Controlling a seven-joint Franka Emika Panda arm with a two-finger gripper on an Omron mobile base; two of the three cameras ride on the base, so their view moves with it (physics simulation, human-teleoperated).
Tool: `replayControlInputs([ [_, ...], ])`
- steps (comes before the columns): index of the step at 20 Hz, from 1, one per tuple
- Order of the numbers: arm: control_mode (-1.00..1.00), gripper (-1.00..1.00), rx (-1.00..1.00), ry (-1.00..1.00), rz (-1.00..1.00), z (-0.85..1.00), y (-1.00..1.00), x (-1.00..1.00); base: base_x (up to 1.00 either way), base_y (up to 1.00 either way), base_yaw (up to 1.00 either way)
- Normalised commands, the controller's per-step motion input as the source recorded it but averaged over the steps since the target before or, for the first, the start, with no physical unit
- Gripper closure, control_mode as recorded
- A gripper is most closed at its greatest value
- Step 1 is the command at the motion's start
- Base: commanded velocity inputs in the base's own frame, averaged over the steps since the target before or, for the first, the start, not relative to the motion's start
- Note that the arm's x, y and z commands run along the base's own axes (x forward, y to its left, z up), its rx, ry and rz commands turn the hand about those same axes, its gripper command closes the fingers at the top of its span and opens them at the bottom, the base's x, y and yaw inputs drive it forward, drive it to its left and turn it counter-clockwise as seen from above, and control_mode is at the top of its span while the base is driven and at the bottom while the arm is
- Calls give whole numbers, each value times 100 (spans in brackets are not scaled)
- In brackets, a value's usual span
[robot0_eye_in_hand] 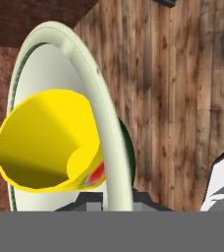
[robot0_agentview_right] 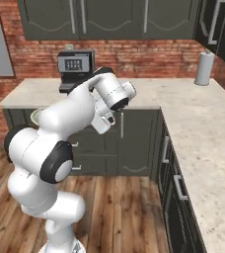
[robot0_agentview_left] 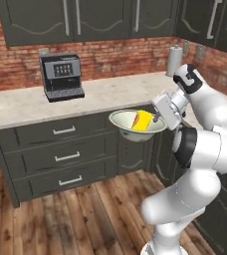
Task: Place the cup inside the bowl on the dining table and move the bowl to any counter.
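Brick wall and dark upper cabinets at the back, and below them the counter [robot0_agentview_left: 110,94] runs along the wall and turns down the right side. A black coffee machine [robot0_agentview_left: 61,76] sits on it at the far left, a paper towel roll [robot0_agentview_left: 173,60] stands in the far right corner. Wooden floor [robot0_agentview_left: 80,219] below.

Out in front of the counter's cabinets, the bowl [robot0_agentview_left: 128,124] hangs in the air over the floor, just off the counter's near edge and about level with the top. Inside it, the cup [robot0_agentview_left: 143,120] lies tipped on its side against the right of the bowl, mouth open toward the hand camera.

Now the gripper [robot0_agentview_left: 156,118]: it's at the bowl's right rim, and from the hand view the rim passes straight down between the two fingers [robot0_eye_in_hand: 87,199], one inside the bowl, one outside. Clamped on that rim, carrying bowl and cup together. From the right base camera the arm covers most of it, with a sliver of bowl rim [robot0_agentview_right: 35,116] peeking out at its left.
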Motion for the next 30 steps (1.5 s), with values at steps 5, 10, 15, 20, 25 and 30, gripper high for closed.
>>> replayControlInputs([
  [5,100,100,0,0,0,0,0,0,91,0,-1],
  [10,100,100,0,0,0,0,0,0,88,-7,0],
  [15,100,100,0,0,0,0,0,0,64,-44,0],
  [20,100,100,0,0,0,0,0,0,54,-55,0],
  [25,100,100,0,0,0,0,0,0,66,-35,0],
  [30,100,100,0,0,0,0,0,0,77,-15,0],
])
